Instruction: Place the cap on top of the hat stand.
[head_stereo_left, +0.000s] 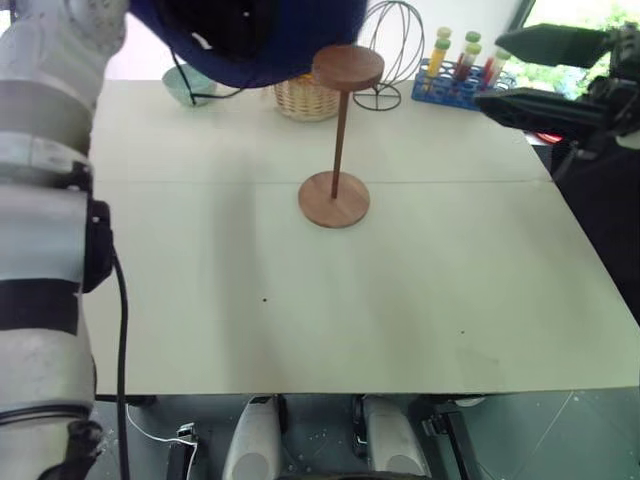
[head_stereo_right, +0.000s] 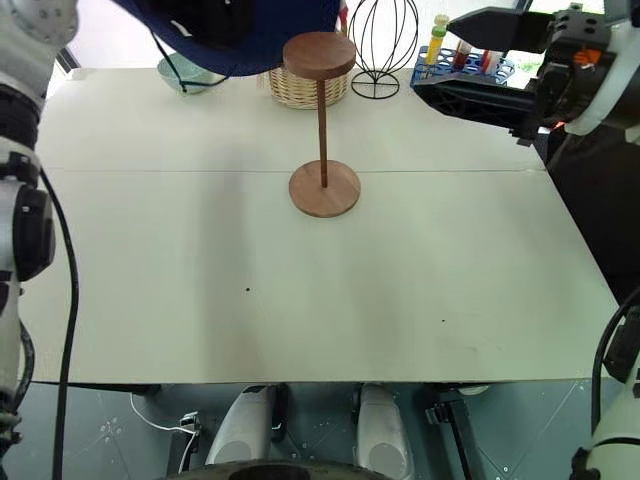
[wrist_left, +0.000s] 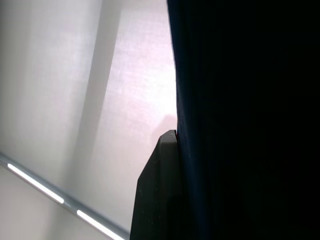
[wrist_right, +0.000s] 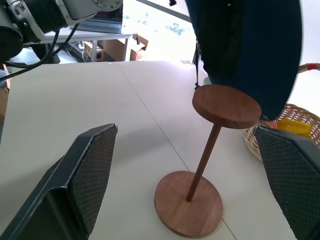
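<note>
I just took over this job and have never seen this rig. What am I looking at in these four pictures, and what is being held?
This is a two-armed humanoid robot. Two pictures come from its head, looking down over a white table; the other two come from cameras on each wrist. The left hand is shut on the navy cap, held up beside the top of the wooden hat stand. The right hand is open, empty, pointing at the stand. At the table's far edge are a wicker basket, a wire dome stand, a rack of tubes and a pale bowl.
</note>
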